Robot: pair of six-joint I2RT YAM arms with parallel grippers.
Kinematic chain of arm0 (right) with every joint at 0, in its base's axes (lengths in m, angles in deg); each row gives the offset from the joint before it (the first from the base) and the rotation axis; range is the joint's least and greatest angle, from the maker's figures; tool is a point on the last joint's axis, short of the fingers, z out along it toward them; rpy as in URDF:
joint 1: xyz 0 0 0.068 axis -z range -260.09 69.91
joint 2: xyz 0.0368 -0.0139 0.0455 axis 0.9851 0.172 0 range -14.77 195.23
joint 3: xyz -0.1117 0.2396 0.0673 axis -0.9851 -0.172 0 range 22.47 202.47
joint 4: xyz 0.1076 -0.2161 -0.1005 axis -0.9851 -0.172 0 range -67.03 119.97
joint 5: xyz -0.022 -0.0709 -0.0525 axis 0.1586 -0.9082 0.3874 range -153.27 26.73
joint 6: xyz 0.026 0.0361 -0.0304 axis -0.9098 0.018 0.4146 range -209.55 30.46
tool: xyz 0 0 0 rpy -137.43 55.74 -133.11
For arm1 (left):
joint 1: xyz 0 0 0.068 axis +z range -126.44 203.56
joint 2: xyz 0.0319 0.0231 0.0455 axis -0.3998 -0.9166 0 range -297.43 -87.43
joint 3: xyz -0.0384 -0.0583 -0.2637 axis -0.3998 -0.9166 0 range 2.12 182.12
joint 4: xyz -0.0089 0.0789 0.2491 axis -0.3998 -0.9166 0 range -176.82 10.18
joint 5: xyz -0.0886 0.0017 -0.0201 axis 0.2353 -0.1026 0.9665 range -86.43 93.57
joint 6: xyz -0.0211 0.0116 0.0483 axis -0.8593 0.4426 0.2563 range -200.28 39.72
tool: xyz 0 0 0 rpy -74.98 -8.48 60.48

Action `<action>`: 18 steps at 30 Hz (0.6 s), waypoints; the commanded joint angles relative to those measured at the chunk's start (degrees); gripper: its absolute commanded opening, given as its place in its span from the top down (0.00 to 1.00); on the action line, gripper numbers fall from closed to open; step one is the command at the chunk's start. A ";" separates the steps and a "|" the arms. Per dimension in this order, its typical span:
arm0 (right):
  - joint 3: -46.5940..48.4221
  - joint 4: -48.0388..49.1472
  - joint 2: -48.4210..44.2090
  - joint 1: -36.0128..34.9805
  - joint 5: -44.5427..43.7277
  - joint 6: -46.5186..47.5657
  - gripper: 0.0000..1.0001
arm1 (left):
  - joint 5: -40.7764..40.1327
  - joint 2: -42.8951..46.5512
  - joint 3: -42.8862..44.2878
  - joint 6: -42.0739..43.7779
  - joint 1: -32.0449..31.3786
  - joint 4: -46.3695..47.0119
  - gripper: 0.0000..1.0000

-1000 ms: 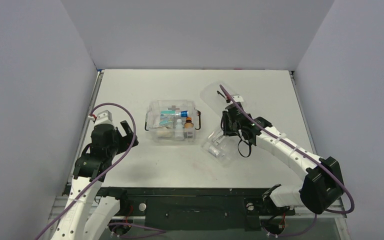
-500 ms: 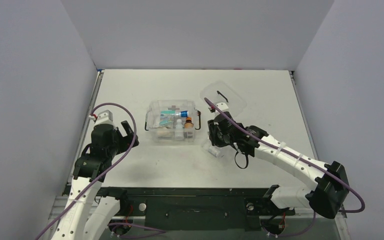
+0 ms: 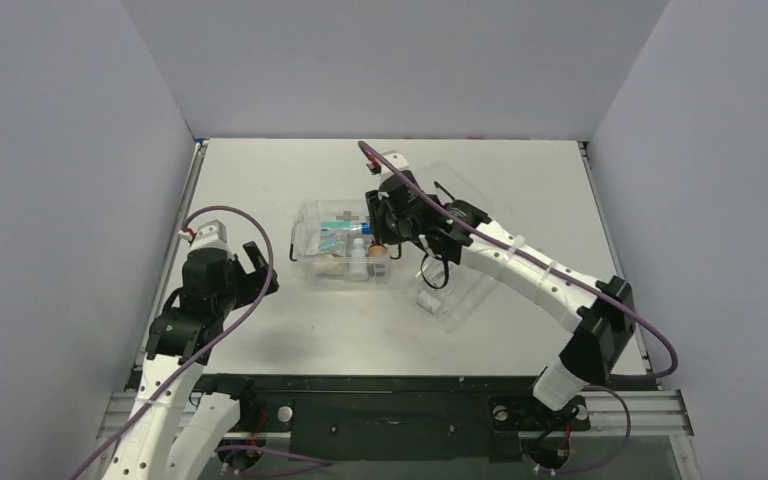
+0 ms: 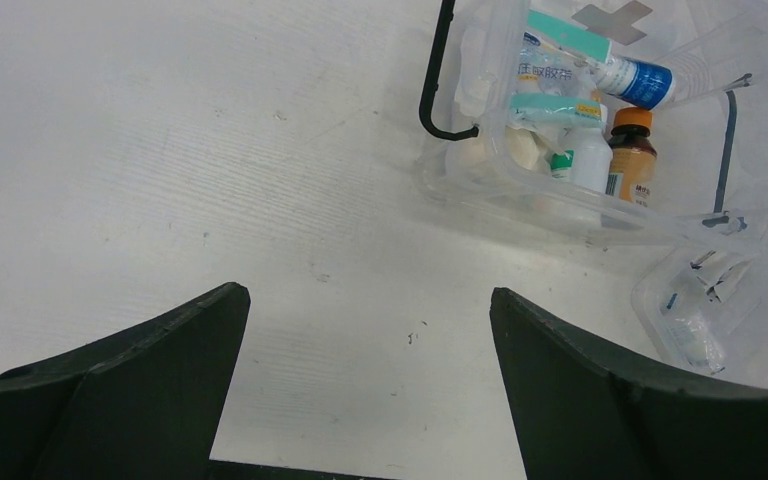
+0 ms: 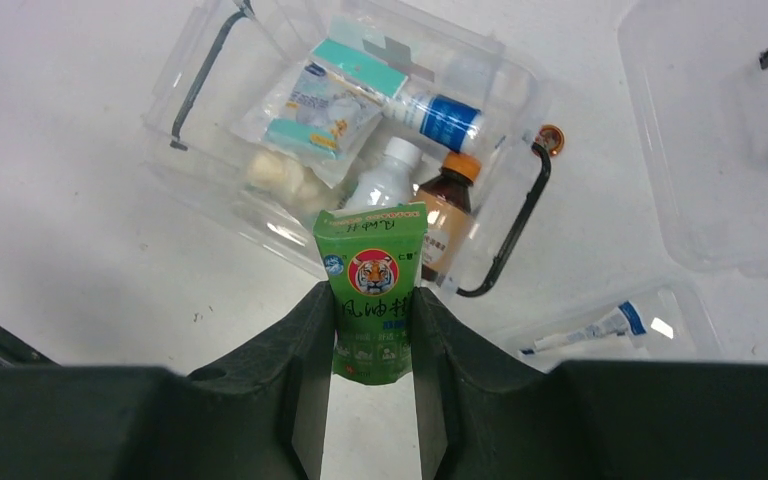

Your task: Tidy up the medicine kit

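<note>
From above: right gripper (image 3: 378, 222) hangs over the medicine kit (image 3: 345, 242), central on the table (image 3: 260, 170). Left wrist view: left gripper (image 4: 368, 295) gapes, empty. Right wrist view: fingers (image 5: 310, 340) clamp a green sachet (image 5: 373, 260) — released here, it may strike the upright bottles (image 5: 390, 170) and slide out.

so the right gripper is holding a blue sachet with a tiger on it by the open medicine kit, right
Not quite. The sachet in the right gripper is green, not blue, as the right wrist view shows. The rest holds: it bears a tiger and is held by the open medicine kit.
</note>
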 commanded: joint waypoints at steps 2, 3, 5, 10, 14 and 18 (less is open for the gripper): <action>12.02 -4.54 9.13 -0.44 0.37 2.47 0.78 | 0.70 0.62 0.42 0.68 -0.65 2.84 0.10; 14.42 -5.04 11.53 -0.43 0.42 2.45 0.78 | 0.70 0.64 0.43 0.68 -0.76 2.86 0.10; 18.01 -6.67 15.14 -0.35 0.59 2.47 0.78 | 0.78 0.73 0.37 0.69 -0.78 2.92 0.10; 23.47 -9.47 21.34 -0.19 1.26 3.21 0.78 | 0.81 0.99 0.40 0.73 -1.01 2.99 0.10; 25.03 -10.44 24.56 0.15 0.95 2.71 0.78 | 0.88 1.13 0.35 0.74 -1.19 3.03 0.10; 24.68 -11.82 27.14 0.22 1.22 2.43 0.78 | 0.97 1.11 0.32 0.71 -1.32 3.15 0.10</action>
